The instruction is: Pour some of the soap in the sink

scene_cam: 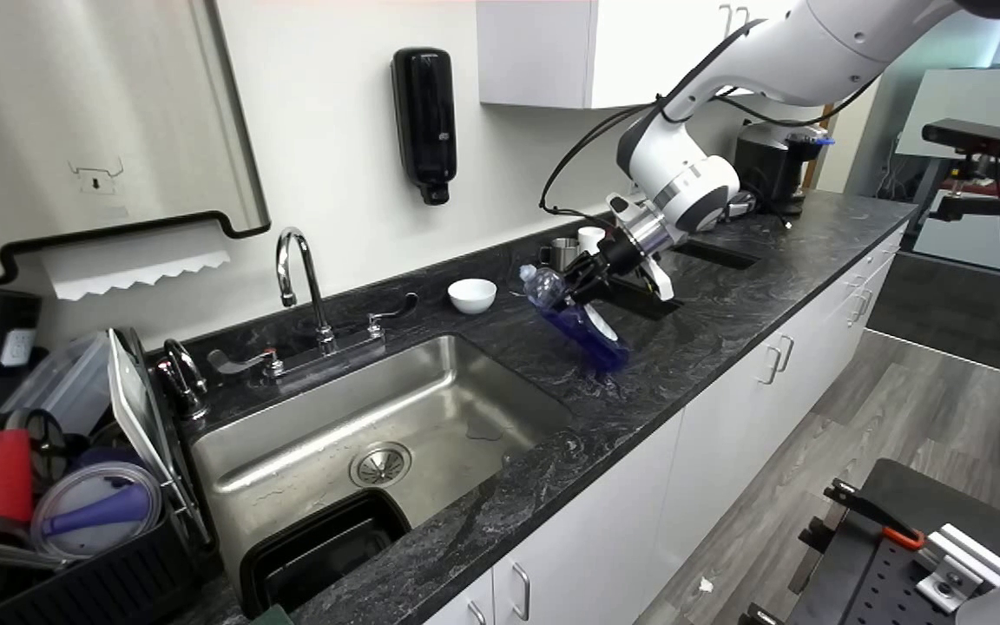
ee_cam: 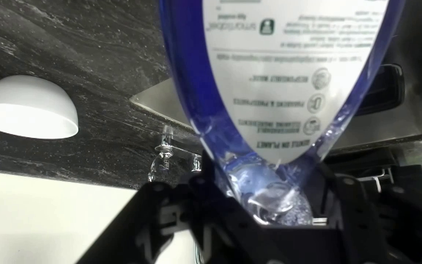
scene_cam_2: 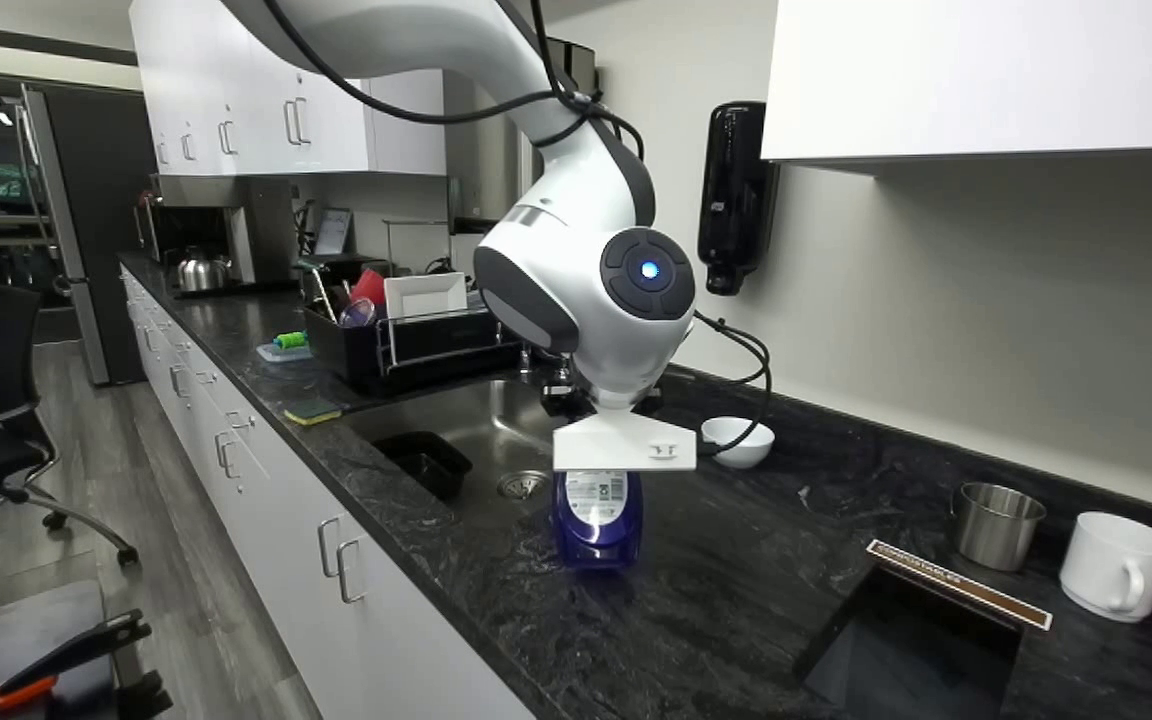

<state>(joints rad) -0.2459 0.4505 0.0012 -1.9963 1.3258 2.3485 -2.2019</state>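
Observation:
The soap (scene_cam: pixel 585 337), a clear bottle of blue liquid with a white label, is held tilted beside the sink. In an exterior view its pale cap end points up toward the wall and its base points down over the counter. It also shows below the wrist in an exterior view (scene_cam_2: pixel 596 525) and large in the wrist view (ee_cam: pixel 288 77). My gripper (scene_cam: pixel 565 291) is shut around the bottle's upper part; its fingers flank the neck in the wrist view (ee_cam: pixel 269 172). The steel sink (scene_cam: pixel 476 417) has a round drain and lies beside the bottle; it shows too in an exterior view (scene_cam_2: pixel 506 410).
A black tub (scene_cam: pixel 326 551) sits in the sink. A chrome faucet (scene_cam: pixel 313 286) stands behind it, and a loaded dish rack (scene_cam: pixel 109 564) beyond. A white bowl (scene_cam: pixel 471 296), a metal cup (scene_cam_2: pixel 996 525) and a white mug (scene_cam_2: pixel 1116 565) stand along the wall. A counter opening (scene_cam_2: pixel 921 650) lies nearby.

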